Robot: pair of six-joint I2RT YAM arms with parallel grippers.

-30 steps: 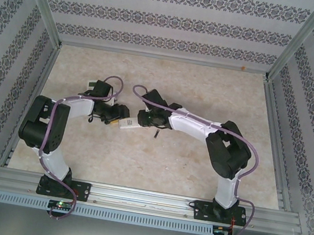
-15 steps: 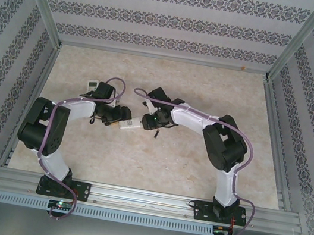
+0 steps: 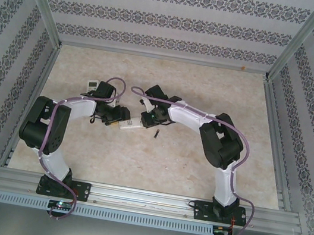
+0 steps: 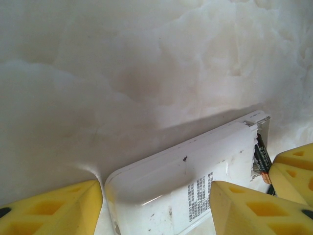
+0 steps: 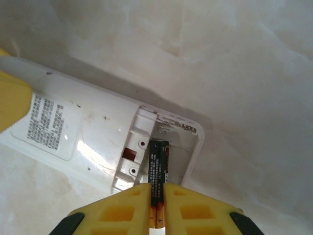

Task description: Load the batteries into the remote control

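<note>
Your yellow right fingers [image 5: 195, 213] are clamped on a slim dark battery [image 5: 159, 171] with a copper tint. Its far end sits in the open bay of the white plastic remote control [image 5: 93, 132] lying on the pale marbled table [image 5: 220, 58]. Your left fingers [image 4: 54, 210] straddle the remote; whether they grip it cannot be told. A second battery [image 3: 156, 134] lies near on the table.

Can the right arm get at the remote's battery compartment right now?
Probably yes: the remote has its compartment open toward the right gripper, whose battery already reaches into it, with nothing between.
</note>
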